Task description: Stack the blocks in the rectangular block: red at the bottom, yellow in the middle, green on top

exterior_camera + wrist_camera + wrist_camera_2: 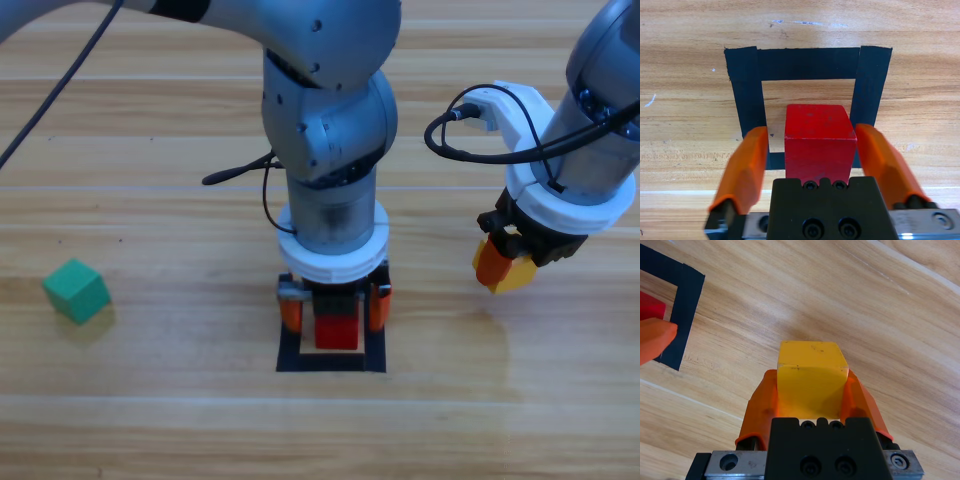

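Observation:
The red cube (337,330) (820,145) rests on the table inside the black tape square (330,362) (807,64), toward its near side. My left gripper (336,308) (811,131) straddles it with its jaws open, and a gap shows on the left side. My right gripper (503,268) (812,375) hangs above the table to the right of the square, shut on the yellow cube (515,272) (812,370). The green cube (76,290) lies alone at the far left of the table.
In the right wrist view, a corner of the tape square (682,315), a bit of the red cube (650,307) and one orange jaw of the left gripper show at the left edge. Bare wood lies between the square and the green cube.

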Tool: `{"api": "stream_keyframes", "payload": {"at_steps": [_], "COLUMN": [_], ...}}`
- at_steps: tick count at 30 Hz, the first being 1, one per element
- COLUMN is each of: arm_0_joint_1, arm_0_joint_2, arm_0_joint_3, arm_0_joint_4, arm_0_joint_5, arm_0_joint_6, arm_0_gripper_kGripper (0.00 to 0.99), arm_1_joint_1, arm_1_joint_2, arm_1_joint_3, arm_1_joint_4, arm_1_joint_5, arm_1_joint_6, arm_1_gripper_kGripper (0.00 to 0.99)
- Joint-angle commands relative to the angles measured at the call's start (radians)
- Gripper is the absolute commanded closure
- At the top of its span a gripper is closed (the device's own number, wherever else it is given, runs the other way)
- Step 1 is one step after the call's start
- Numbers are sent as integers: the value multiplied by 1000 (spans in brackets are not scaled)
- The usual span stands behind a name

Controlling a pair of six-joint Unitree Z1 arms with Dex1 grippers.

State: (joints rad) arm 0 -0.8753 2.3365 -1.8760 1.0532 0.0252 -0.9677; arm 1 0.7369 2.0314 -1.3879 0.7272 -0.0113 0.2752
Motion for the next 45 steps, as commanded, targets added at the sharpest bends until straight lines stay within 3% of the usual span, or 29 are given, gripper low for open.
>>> {"api": "stream_keyframes", "payload": {"at_steps": [1,7,11,17,20,24,28,33,45], "arm_0_joint_1": [-16,-14,-8,104,205,300,375,409,506], "arm_0_joint_2": [-2,-80,-247,-536,-595,-588,-529,-434,-362], "arm_0_joint_3": [1,-25,-83,-32,86,169,187,172,159], "arm_0_joint_4": [-7,10,70,226,265,281,332,355,350], "arm_0_joint_5": [12,25,78,165,168,163,157,136,71], "arm_0_joint_6": [-20,-22,-25,-36,-8,-49,-152,-272,-301], "arm_0_gripper_kGripper": [0,0,0,0,0,0,0,0,2], "arm_1_joint_1": [32,32,36,82,142,229,282,291,311], "arm_1_joint_2": [-22,-46,-74,-74,-40,79,176,262,423], "arm_1_joint_3": [30,35,30,-74,-178,-387,-536,-615,-784], "arm_1_joint_4": [-20,-20,-12,124,232,393,465,468,532], "arm_1_joint_5": [7,7,-6,-9,-7,-9,4,11,-3], "arm_1_joint_6": [-13,-2,30,170,271,386,464,538,598], "arm_1_gripper_kGripper": [755,755,755,755,754,752,749,668,668]}}
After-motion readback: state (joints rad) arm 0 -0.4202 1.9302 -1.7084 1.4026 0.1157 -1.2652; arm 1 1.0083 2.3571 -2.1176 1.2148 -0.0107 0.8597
